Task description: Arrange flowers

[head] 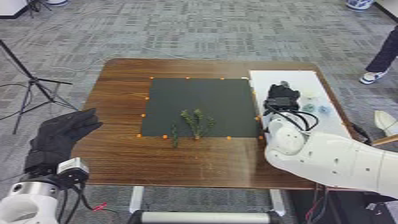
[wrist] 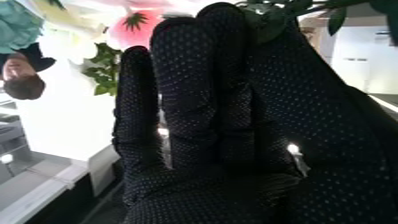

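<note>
Flowers (head: 309, 107), pale, on brown worktop (head: 120, 107), near right edge. Dark mat (head: 200, 92), mid-worktop. White sheet (head: 280, 77), along right edge, beneath flowers. Left hand (head: 60, 140), at left edge, fingers extended. Right hand (head: 282, 97), above sheet beside flowers, fingers curled closed. Green sprigs (head: 196, 122), at mat's near edge.

Black tripod (head: 33, 80), left (legs splayed) | gray carpet (head: 222, 30) | blue-white object (head: 360, 4), far right

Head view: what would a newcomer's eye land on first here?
Probably the big white right arm, its black-gloved right hand over the white surface at the table's right side. Next, the green sprigs near the dark mat's front edge. In the right wrist view, a pink flower glows beyond the glove.
</note>
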Tool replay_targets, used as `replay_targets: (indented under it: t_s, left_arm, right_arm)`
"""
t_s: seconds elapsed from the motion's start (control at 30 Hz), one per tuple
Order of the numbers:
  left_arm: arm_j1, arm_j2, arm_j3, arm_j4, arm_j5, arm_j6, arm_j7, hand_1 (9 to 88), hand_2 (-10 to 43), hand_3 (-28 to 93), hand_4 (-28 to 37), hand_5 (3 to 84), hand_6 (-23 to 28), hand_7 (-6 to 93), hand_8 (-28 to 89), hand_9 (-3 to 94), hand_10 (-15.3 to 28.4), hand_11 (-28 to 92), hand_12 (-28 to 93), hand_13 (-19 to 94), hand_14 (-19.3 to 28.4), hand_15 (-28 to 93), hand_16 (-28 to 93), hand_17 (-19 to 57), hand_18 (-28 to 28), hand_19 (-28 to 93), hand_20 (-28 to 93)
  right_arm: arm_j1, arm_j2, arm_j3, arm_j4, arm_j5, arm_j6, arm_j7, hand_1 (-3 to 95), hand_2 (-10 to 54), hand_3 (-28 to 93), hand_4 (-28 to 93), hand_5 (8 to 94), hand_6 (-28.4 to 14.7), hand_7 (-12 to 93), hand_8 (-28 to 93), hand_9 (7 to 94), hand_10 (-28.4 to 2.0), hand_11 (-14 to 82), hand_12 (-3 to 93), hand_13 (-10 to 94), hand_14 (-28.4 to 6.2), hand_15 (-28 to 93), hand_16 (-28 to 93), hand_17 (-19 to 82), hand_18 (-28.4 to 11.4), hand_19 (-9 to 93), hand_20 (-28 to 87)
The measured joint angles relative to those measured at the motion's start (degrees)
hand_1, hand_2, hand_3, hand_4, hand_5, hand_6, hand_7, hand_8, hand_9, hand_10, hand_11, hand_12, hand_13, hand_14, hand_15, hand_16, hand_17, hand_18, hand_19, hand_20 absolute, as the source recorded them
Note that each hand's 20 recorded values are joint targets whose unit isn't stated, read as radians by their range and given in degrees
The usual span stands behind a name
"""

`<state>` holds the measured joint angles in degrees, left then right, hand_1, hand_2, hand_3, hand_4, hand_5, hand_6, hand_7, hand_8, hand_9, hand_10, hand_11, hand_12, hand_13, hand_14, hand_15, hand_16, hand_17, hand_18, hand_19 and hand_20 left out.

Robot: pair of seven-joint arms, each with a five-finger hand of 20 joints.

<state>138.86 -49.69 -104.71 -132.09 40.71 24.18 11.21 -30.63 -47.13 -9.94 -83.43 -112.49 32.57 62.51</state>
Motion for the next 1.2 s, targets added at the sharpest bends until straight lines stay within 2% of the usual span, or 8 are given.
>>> replay_targets:
  t_s: [0.47, 0.97, 1.2]
  left_arm:
    - [0.4, -0.02, 0.03, -0.04, -0.08, 0.07, 0.1, 22.8, -0.5, 89, -23.5, 56.0, 12.9, 15.3, -11, 46.3, 20.0, 33, 11, 34, 23.4, 52, -8, -5.5, 17.9, 43, 13]
    - [1.4, 0.02, -0.07, -0.14, -0.2, 0.21, 0.25, 22.7, -0.4, 89, -23.4, 56.0, 12.9, 15.3, -11, 46.3, 20.1, 33, 11, 34, 23.4, 52, -8, -5.5, 17.9, 43, 13]
    - [1.5, 0.03, -0.07, -0.15, -0.22, 0.24, 0.26, 22.7, -0.5, 89, -23.5, 56.0, 12.9, 15.3, -11, 46.3, 20.0, 33, 11, 34, 23.5, 52, -8, -5.5, 17.9, 43, 13]
  right_arm:
    - [1.0, -0.6, -2.1, -4.4, -3.5, 3.3, 0.0, 58.0, -9.5, 76, -28, 72.7, 0.2, 56, -12, 83.4, -5.2, 26.2, 37.8, 78, 0.1, 52, 30, 30, -22.1, 93, -10]
    - [2.8, -0.3, -4.9, -12.4, -6.7, 4.8, -0.3, 57.9, -9.5, 76, -28, 73.1, 0.2, 56, -12, 83.8, -5.2, 25.7, 38.0, 78, -0.1, 52, 31, 30, -22.2, 93, -10]
    - [2.8, -0.4, -5.4, -12.9, -6.8, 5.0, -1.0, 57.7, -9.5, 77, -28, 73.1, 0.3, 55, -12, 84.0, -5.3, 25.5, 38.1, 78, -0.2, 52, 30, 30, -22.3, 93, -10]
